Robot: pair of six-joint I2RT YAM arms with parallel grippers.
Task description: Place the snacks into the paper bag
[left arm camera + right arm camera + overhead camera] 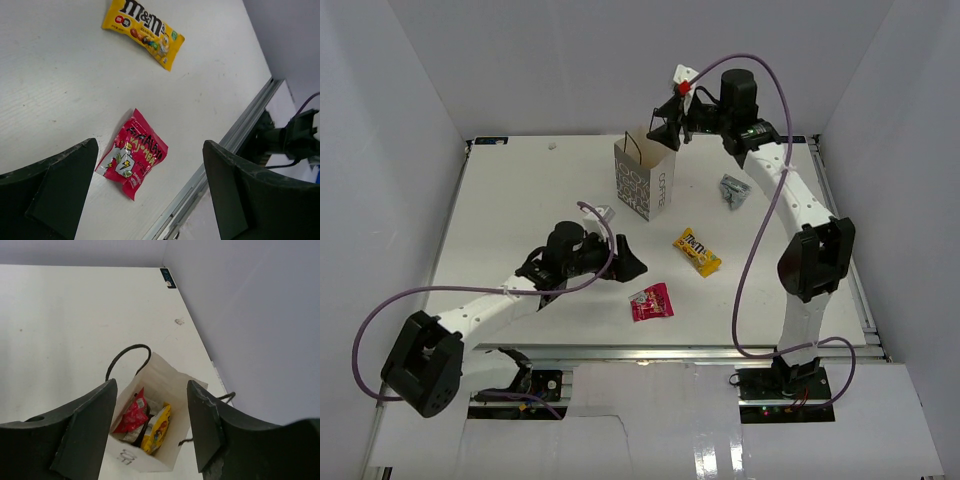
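Top view: bag (pixel 642 183) stands upright at the back-centre of the bench (pixel 520 200), mouth up so packs can drop in; side panel reads "COFFEE". Right tool (pixel 670 125) hangs just above the mouth, prob. placed for a drop. Three packs lie flat on the bench outside the bag: foil pack (pixel 733 190) to its right by the right arm, M&M's pack (pixel 696 251) nearer centre, red pack (pixel 651 301) near the front edge. Left tool (pixel 630 265) sits low beside the red pack, likely lining up on it. Left wrist view: left tool (pixel 147 170) is spread wide, nothing between the fingers, red pack (pixel 132 154) framed between them but apart from both; its lettering is too skewed to read. M&M's pack (pixel 143 31) lies further off, "m&m's" logo clear. Right wrist view: right tool (pixel 152 405) is released and empty, looking at a slant into the bag (pixel 165 372). Inside stand an inner red pack (pixel 132 415) and an inner yellow pack (pixel 159 427), on end against each other; print illegible. So approx. two in, three to go.
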